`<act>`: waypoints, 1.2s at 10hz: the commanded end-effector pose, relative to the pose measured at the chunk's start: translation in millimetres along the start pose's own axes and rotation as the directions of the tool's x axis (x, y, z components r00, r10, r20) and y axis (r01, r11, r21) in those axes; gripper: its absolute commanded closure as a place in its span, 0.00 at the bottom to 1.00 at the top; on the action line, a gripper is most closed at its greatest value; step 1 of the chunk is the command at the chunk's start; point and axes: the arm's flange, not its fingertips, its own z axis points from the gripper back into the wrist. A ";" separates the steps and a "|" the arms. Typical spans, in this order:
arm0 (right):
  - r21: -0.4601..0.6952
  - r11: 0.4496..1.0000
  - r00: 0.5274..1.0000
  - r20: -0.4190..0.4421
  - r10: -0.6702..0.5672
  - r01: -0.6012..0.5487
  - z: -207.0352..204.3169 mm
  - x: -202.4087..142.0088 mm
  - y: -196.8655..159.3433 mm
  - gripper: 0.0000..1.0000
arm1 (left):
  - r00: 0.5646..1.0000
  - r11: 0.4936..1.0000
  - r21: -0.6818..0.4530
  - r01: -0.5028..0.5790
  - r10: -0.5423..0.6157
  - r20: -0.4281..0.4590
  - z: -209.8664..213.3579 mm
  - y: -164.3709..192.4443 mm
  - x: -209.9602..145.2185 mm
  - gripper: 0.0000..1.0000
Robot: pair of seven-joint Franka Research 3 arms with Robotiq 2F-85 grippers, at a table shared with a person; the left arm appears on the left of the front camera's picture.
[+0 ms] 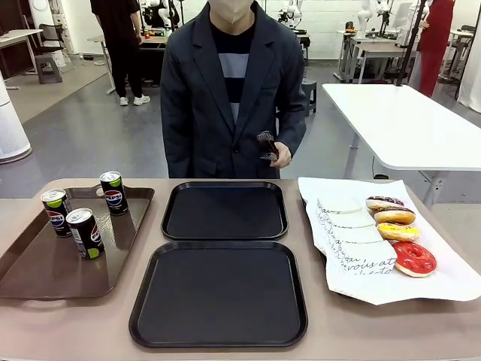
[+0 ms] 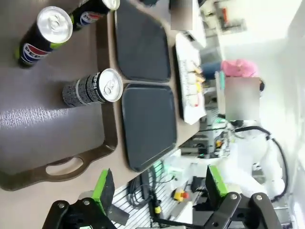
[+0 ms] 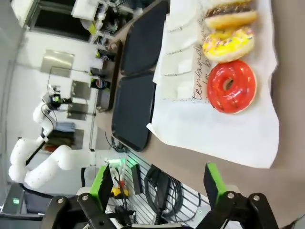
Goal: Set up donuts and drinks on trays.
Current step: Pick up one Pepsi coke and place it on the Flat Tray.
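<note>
Nothing is set up yet: the near black tray (image 1: 218, 297) and far black tray (image 1: 224, 212) lie bare mid-way across the table (image 1: 68, 323), the 3 cans (image 1: 85, 233) stand on the brown tray (image 1: 37, 274) at left, and the 4 donuts (image 1: 398, 232) sit on white paper (image 1: 353, 248) at right. The left gripper (image 2: 158, 185) hangs above the brown tray's handle end and the right gripper (image 3: 157, 179) beyond the paper's edge, each with fingers spread, holding nothing.

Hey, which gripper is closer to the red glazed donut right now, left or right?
Right. The right gripper hangs on the red donut's side of the table; the left gripper hangs by the brown tray, beyond both black trays.
</note>
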 end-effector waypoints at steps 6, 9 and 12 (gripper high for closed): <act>0.104 0.992 0.989 0.136 0.052 -0.066 3.8 -39.3 11.0 0.00 | 0.992 0.993 -0.088 -0.081 0.089 0.091 44.4 29.6 -19.0 0.00; 0.116 0.992 0.991 0.132 0.024 -0.039 29.5 -32.8 -3.9 0.00 | 0.992 0.993 -0.088 -0.081 0.089 0.091 44.4 29.6 -19.0 0.00; 0.116 0.992 0.991 0.132 0.024 -0.039 29.5 -32.8 -3.9 0.00 | 0.992 0.993 -0.088 -0.081 0.089 0.091 44.4 29.6 -19.0 0.00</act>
